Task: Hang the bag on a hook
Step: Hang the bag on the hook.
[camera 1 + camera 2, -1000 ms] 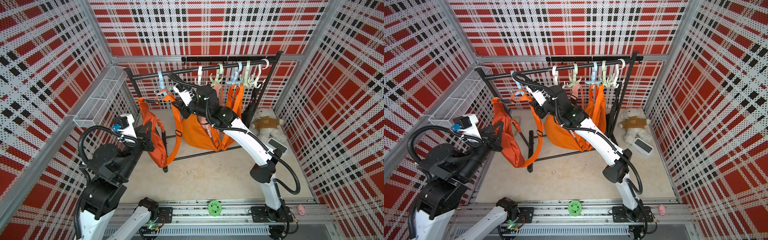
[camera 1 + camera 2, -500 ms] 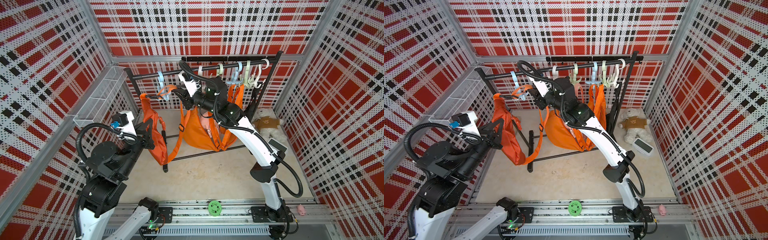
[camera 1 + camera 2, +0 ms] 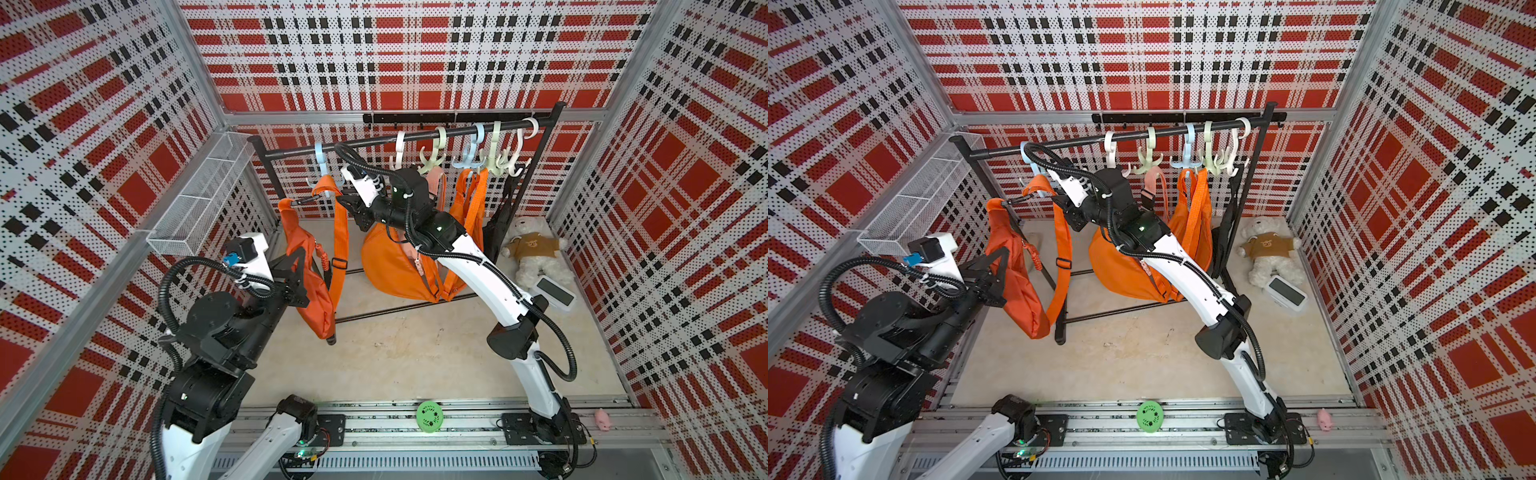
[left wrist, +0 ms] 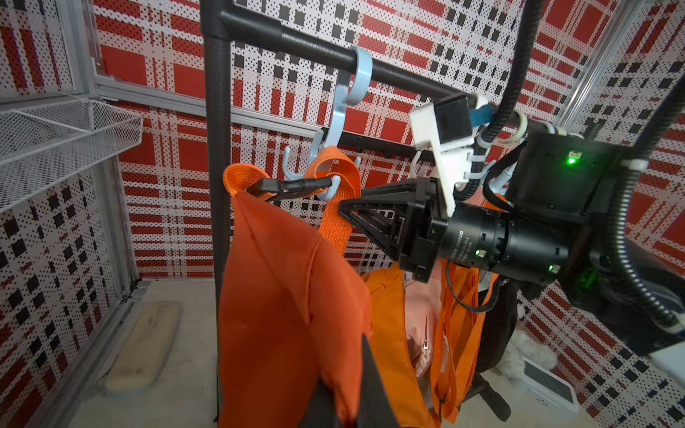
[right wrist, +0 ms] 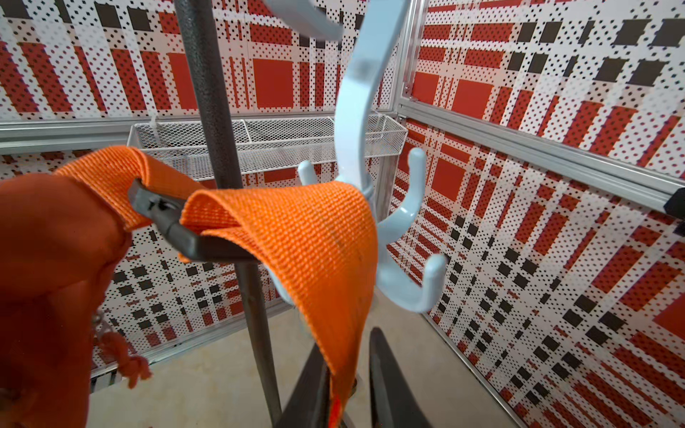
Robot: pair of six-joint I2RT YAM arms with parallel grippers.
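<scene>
Right wrist view gives us the closest look: the strap (image 5: 315, 241) of the orange bag (image 5: 44, 241) lies draped over one prong of the pale blue hook (image 5: 356, 111), which hangs from the black rail (image 4: 315, 48). We see the right gripper (image 5: 346, 346) slightly spread, the strap running down between its jaws with a gap on one side. In both top views the bag (image 3: 316, 299) (image 3: 1021, 291) hangs near the rack's end post, and the left gripper (image 3: 305, 282) pinches its fabric.

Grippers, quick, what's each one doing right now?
Left gripper: closed on the orange bag.
Right gripper: slightly open, the bag's strap loose between its jaws.
</scene>
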